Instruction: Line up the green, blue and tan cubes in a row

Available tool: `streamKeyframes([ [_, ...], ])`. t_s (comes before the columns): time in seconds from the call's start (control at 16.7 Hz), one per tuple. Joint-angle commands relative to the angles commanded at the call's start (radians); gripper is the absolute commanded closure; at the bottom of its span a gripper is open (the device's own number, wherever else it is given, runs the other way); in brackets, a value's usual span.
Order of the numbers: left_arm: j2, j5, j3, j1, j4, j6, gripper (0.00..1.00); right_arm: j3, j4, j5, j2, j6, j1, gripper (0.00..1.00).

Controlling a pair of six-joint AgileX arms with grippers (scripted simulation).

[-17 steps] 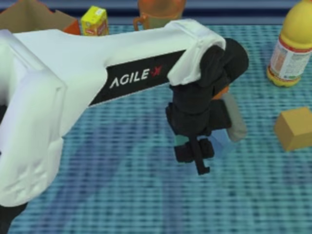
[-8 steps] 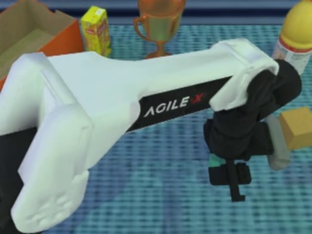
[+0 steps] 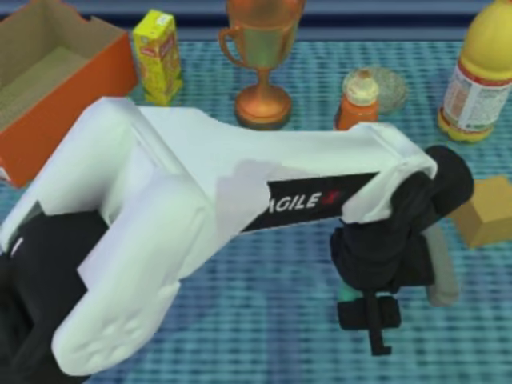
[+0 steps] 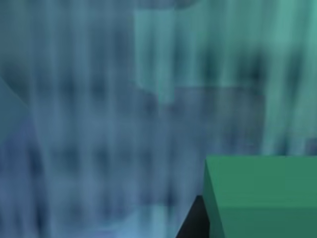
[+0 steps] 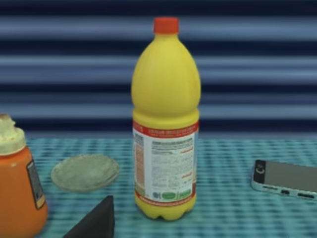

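1 green cube (image 3: 345,289) shows as a mint sliver under the left gripper (image 3: 366,314), right of centre on the blue woven table (image 3: 240,320); in the left wrist view it fills the near corner (image 4: 262,196), so the gripper looks clenched on it. 1 tan cube (image 3: 485,210) sits at the table's right edge, close beside the gripper in the picture. Blue cube not visible. Left arm (image 3: 240,216) spans the table from the left w/ "AGILE X" on its black panel. Along the back: 1 orange-sided box (image 3: 60,84), 1 yellow juice carton (image 3: 158,56), 1 orange trophy cup (image 3: 262,56), 1 small orange jar (image 3: 358,100) beside a grey dish (image 3: 390,86), 1 yellow bottle (image 3: 482,72), label text unreadable. Right wrist view adds 1 phone (image 5: 285,178); right gripper's state can't be told.
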Motion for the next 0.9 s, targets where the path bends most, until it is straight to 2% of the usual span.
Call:
streamKeyframes([
  [0.3, 0.008, 0.000, -0.013, -0.002, 0.016, 0.001, 1.00, 0.000, 0.000, 0.000, 0.000, 0.000, 0.000, 0.00],
  [0.9, 0.008, 0.000, -0.013, -0.002, 0.016, 0.001, 0.25, 0.000, 0.000, 0.000, 0.000, 0.000, 0.000, 0.00],
])
